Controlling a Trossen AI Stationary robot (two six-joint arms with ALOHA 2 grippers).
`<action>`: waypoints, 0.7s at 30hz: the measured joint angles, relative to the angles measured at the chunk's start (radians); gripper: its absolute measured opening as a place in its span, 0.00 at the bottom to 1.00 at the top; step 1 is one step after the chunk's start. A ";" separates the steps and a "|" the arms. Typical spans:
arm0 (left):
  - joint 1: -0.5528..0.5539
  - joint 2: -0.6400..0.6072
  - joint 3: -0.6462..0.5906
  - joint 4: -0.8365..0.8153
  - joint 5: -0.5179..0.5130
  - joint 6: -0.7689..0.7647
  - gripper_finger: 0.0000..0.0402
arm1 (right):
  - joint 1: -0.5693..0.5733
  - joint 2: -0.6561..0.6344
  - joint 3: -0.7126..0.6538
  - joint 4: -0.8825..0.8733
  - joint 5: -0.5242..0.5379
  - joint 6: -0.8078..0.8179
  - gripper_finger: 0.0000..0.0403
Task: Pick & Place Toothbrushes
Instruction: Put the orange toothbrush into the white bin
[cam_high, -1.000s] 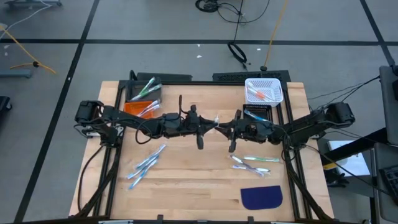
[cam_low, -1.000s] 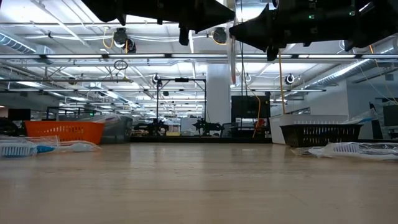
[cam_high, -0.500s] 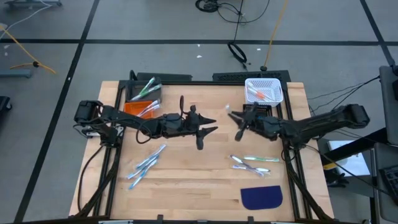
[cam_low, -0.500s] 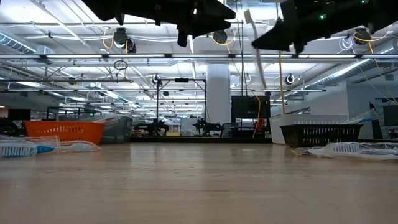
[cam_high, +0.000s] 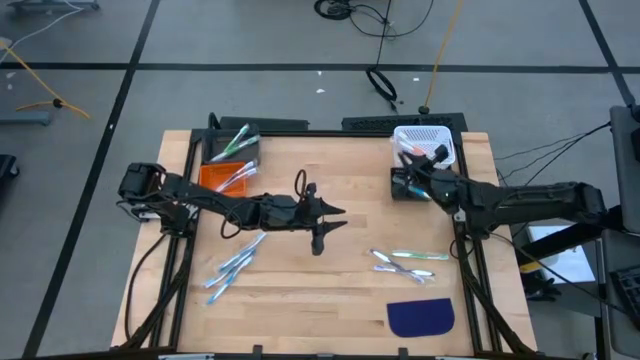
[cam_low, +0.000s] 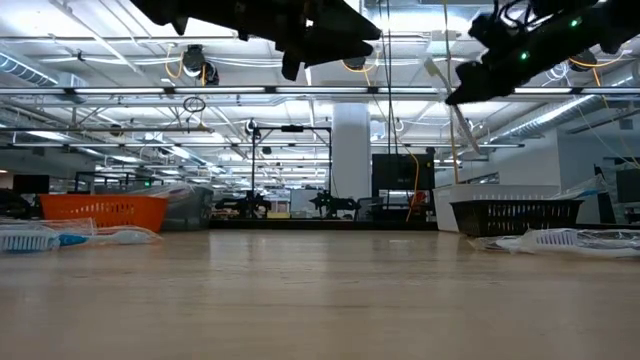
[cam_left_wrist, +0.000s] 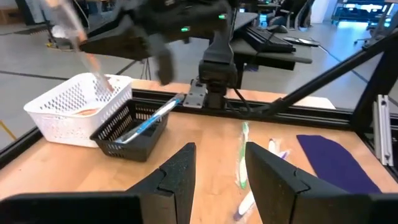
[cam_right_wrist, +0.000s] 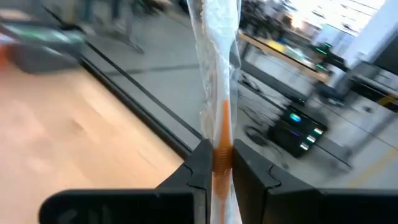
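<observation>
My right gripper (cam_high: 407, 158) is shut on a clear-wrapped toothbrush with an orange handle (cam_right_wrist: 217, 56), high over the white basket (cam_high: 425, 145) and the black basket (cam_high: 410, 185) at the far right. The toothbrush (cam_low: 462, 135) slants past the fingers. My left gripper (cam_high: 340, 214) hangs open over the table's middle with nothing between its fingers (cam_left_wrist: 183, 171). More toothbrushes lie flat on the wood at the near left (cam_high: 235, 265) and near right (cam_high: 405, 262). My right gripper pinches the wrapped toothbrush on its orange handle section (cam_right_wrist: 222, 134) between the two fingers (cam_right_wrist: 199, 168). The fingers reach in roughly level from the table's right side and lie across the brush. It is lifted clear and stands steeply tilted, sticking out above and below the fingers.
An orange basket (cam_high: 220, 172) and a dark basket holding green toothbrushes (cam_high: 232, 145) stand at the far left. A dark blue half-round mat (cam_high: 420, 317) lies near the front right. Bare wood lies between the two toothbrush heaps.
The two grippers met over the table's middle on one toothbrush. My left gripper has opened and let go, drifting slightly toward the near edge. My right gripper has carried the brush toward the far right, over the baskets, turning its wrist, and the brush has tilted.
</observation>
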 joint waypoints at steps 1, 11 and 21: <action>-0.004 0.000 0.000 0.000 0.000 0.000 0.35 | -0.027 0.001 0.000 -0.012 -0.001 -0.007 0.07; -0.030 0.000 0.000 -0.007 0.000 0.000 0.35 | -0.268 0.001 0.000 -0.112 -0.007 -0.099 0.07; -0.029 0.000 0.000 -0.007 0.000 0.001 0.35 | -0.448 0.031 0.000 -0.185 -0.042 -0.139 0.07</action>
